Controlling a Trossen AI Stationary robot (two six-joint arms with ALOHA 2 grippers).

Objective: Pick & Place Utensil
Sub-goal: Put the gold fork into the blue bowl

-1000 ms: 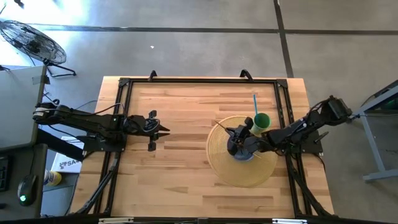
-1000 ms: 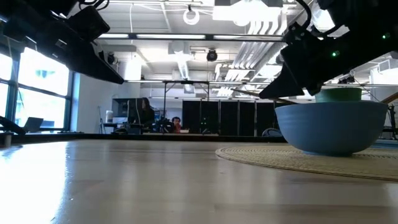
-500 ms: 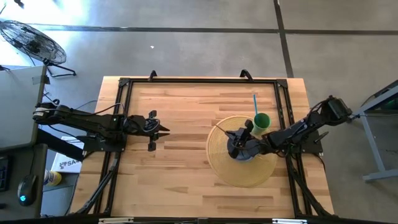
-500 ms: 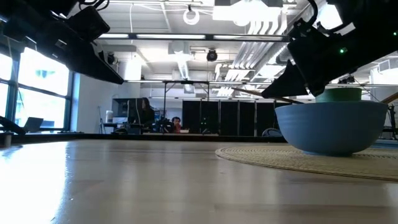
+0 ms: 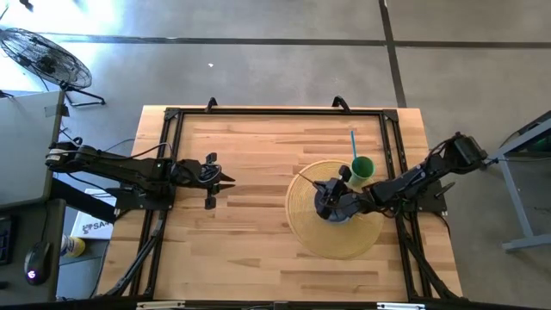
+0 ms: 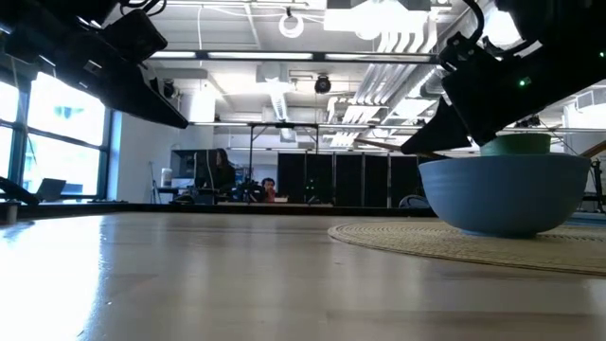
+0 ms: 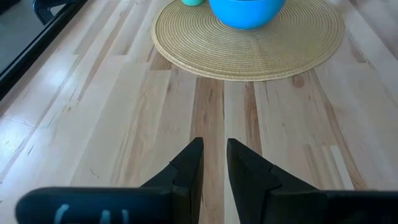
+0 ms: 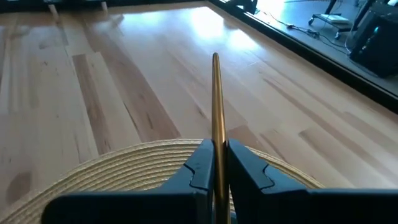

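Above the blue bowl, our right gripper, clamped on a gold utensil, has edged lower, so placement looks near.

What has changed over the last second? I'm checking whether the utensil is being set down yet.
The right gripper, shut on the gold utensil, shifted slightly downward over the blue bowl; nothing was let go. The left gripper, bowl, woven mat and green cup stayed put.

I work in an open lab or office hall: polished concrete floor, ceiling ducts, distant desks with people, a floor fan.
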